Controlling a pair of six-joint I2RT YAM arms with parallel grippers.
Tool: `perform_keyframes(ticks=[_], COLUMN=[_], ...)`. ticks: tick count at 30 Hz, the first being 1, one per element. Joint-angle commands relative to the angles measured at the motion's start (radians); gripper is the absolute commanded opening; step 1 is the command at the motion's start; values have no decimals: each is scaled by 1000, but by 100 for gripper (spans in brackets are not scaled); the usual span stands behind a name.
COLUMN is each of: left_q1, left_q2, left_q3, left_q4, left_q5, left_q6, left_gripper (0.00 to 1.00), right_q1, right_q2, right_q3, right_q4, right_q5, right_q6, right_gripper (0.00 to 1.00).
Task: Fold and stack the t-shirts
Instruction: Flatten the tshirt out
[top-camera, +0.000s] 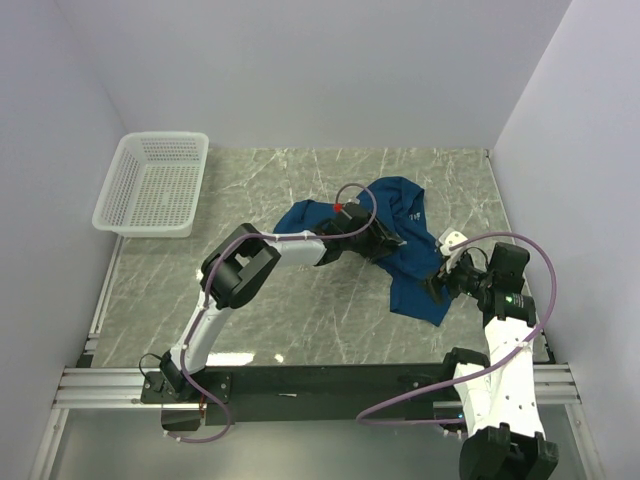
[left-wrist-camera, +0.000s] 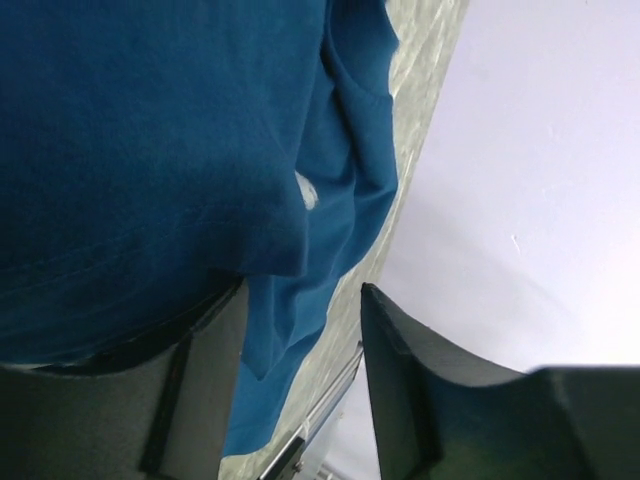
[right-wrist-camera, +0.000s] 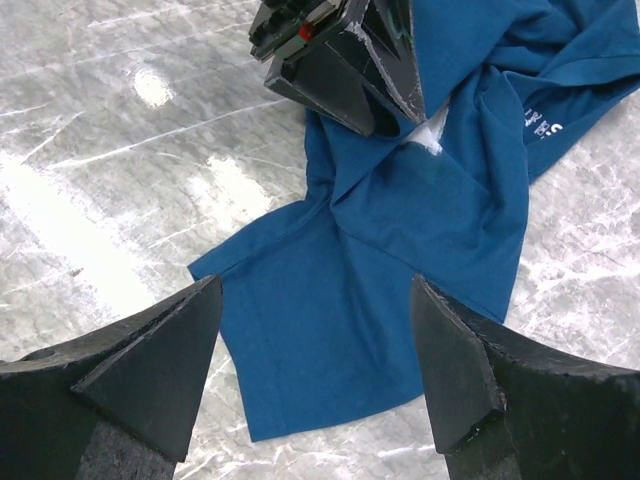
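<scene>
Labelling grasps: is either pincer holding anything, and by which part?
Nothing gripped: the t-shirt drapes over one finger of the open left pincer; right pincer open.

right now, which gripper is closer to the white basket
Left. The left gripper is over the t-shirt at mid-table, to the right of the basket; the right gripper is farther right, by the shirt's near edge.

The top external camera looked down from high behind both arm bases, taking in the whole grey-green marbled tabletop (top-camera: 300, 310) and the dark blue cloth t-shirt (top-camera: 410, 270). The left wrist camera sat right against that shirt, facing past its dark fingers (left-wrist-camera: 430, 400) toward the pale wall (left-wrist-camera: 520, 200). The right wrist camera looked down from close between its black fingers (right-wrist-camera: 150, 370), sharing shirt and left gripper (right-wrist-camera: 400, 118) with the top view.
</scene>
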Motion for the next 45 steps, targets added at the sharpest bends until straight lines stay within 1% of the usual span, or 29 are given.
perform_keyframes(ticks=[1, 5, 9, 12, 17, 19, 20, 21, 23, 24, 26, 27, 29, 30, 31, 32, 33, 34, 35, 36, 37, 38, 39, 40, 41, 42, 43, 44, 45], left_q1=[-4, -4, -4, 1, 10, 16, 18, 19, 25, 27, 28, 30, 30, 30, 30, 30, 30, 30, 30, 30, 30, 30, 30, 28, 28, 28, 28, 28, 27], left_q2=[6, 28, 42, 49, 58, 65, 68, 75, 83, 86, 83, 72, 48, 11, -13, -42, -116, -159, -205, -304, -357, -413, -534, -602, -735, -806, -881, -1037, -1122], left_q3=[38, 55, 71, 100, 145, 153, 160, 165, 171, 170, 154, 150, 119, 108, 93, 41, 6, -34, -122, -172, -285, -351, -420, -574, -652, -730, -878, -949, -1014], left_q4=[-18, -36, -39, -55, -90, -95, -95, -95, -90, -84, -60, -50, -24, -18, -15, -7, 8, 10, 5, -19, -33, -52, -90, -113, -139, -164, -220, -240, -272], left_q5=[-47, -56, -65, -84, -104, -104, -102, -99, -84, -76, -61, -56, -35, -28, -21, 4, 22, 33, 44, 65, 74, 93, 109, 119, 126, 127, 125, 130, 134], left_q6=[-17, -9, -1, 17, 40, 43, 46, 49, 55, 58, 74, 77, 109, 130, 182, 208, 233, 286, 313, 340, 389, 408, 434, 439, 439, 421, 402, 376, 306], left_gripper=[53, 49, 40, 36, 35, 32, 30, 25, 19, 14, 7, 0, 0, 0, 0, 0, 0, 0, 0, 0, 0, 0, 0, 0, 0, 0, 0, 0, 0], right_q1=[-15, -23, -30, -35, -40, -41, -43, -44, -44, -46, -50, -52, -56, -61, -63, -64, -72, -72, -75, -79, -79, -81, -84, -86, -87, -89, -89, -89, -90], right_q2=[-11, -10, -13, -14, -14, -15, -14, -14, -16, -18, -19, -22, -24, -25, -27, -28, -30, -31, -33, -33, -36, -34, -36, -37, -39, -41, -42, -38, -34], right_q3=[1, 3, 4, 3, 6, 6, 6, 6, 6, 6, 6, 6, 6, 8, 8, 8, 8, 8, 8, 8, 9, 11, 12, 12, 12, 11, 11, 11, 11], right_q4=[-5, -13, -22, -30, -43, -45, -45, -46, -48, -48, -51, -53, -57, -59, -59, -60, -60, -60, -60, -60, -60, -62, -65, -66, -66, -65, -62, -57, -54], right_q5=[-35, -43, -51, -57, -66, -69, -71, -72, -72, -74, -75, -75, -78, -78, -78, -78, -77, -77, -78, -77, -78, -78, -78, -80, -81, -83, -83, -83, -86], right_q6=[-17, -25, -32, -40, -51, -54, -54, -55, -57, -59, -60, -62, -65, -66, -68, -69, -71, -71, -72, -71, -71, -72, -74, -75, -77, -75, -72, -68, -66], right_gripper=[82, 82, 82, 82, 81, 82, 82, 82, 82, 82, 82, 82, 82, 82, 82, 82, 82, 82, 82, 82, 82, 82, 82, 82, 82, 82, 82, 82, 82])
